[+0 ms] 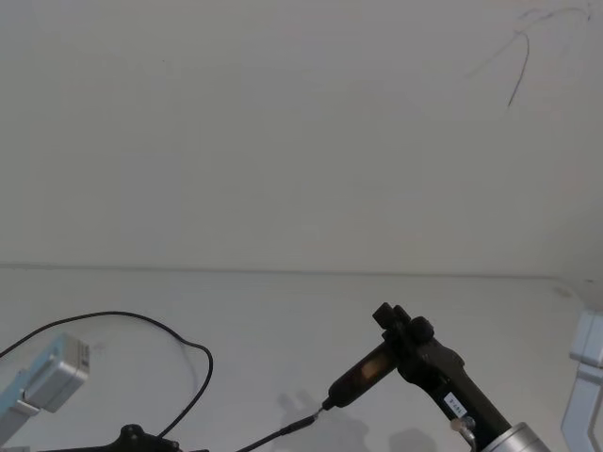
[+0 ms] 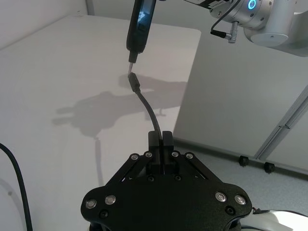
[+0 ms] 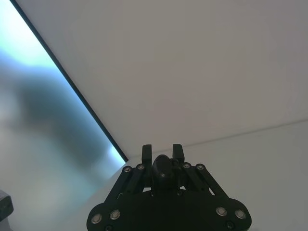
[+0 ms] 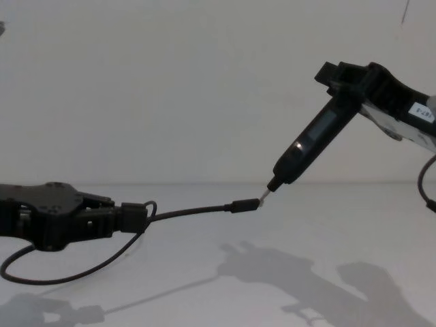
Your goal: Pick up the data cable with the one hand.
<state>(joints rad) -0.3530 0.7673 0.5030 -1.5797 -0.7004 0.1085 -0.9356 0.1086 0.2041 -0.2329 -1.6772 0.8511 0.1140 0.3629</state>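
Note:
The data cable [image 4: 191, 211] is a thin black cord held level above the white table. My left gripper [image 4: 136, 216] is shut on it a short way behind its small dark plug [image 4: 242, 206]. In the left wrist view the cable [image 2: 147, 108] rises from my left gripper [image 2: 161, 139]. Its slack loops back over the table [image 1: 141, 320]. My right gripper [image 4: 340, 75], with a white label, is shut on a dark pen-shaped tool [image 4: 313, 139]. The tool's tip sits right at the plug's metal end; I cannot tell if they touch. My right gripper [image 3: 162, 151] clamps the tool's rounded end.
The table's edge [image 2: 187, 96] drops off close beside the plug, with floor beyond. A grey-blue box-shaped part [image 1: 47, 377] sits at the left and a white frame [image 1: 584, 377] at the right. A plain wall stands behind the table.

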